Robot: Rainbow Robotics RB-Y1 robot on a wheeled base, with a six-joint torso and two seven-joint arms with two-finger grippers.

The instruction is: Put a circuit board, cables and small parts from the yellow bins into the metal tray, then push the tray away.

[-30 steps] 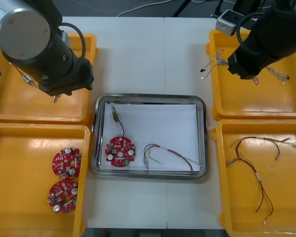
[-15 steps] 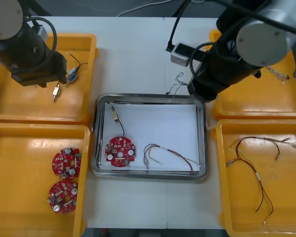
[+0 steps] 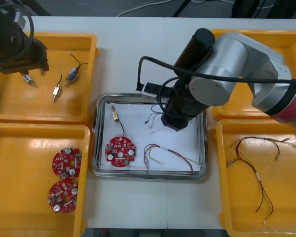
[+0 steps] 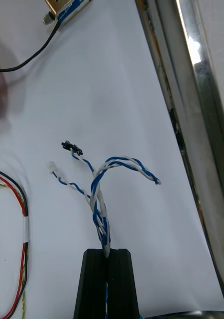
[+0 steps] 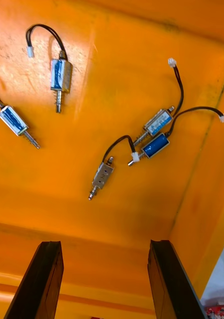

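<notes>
The light worktop [image 3: 138,59] carries an upper-left yellow bin [image 3: 10,106], a lower-left yellow bin [image 3: 19,143], an upper-right yellow bin [image 3: 232,109] and a lower-right yellow bin [image 3: 286,207]. The metal tray [image 3: 149,175], white inside, lies between them at the centre of the frame.

The right arm [image 3: 227,64] reaches from the upper right down over the tray's upper half. Its right end effector [image 4: 107,251] is closed on the twisted blue and white cable [image 4: 104,189]. The cable's loose ends fan out above the white liner, near the tray's rim; I cannot tell whether they touch it.

The left end effector [image 5: 104,246] is over the upper-left yellow bin, its fingers apart and holding nothing.

In the tray's lower left lies a round red circuit board [image 3: 120,151]. A black cable [image 3: 121,129] runs up from it to a small metal part [image 3: 115,114]. A red and yellow cable [image 3: 167,155] lies just right of the board.

Two more boards [image 3: 66,163] lie in the lower-left yellow bin, and more cables [image 3: 251,163] in the lower-right one. Loose small metal parts [image 5: 154,134] lie on the upper-left bin's floor.
</notes>
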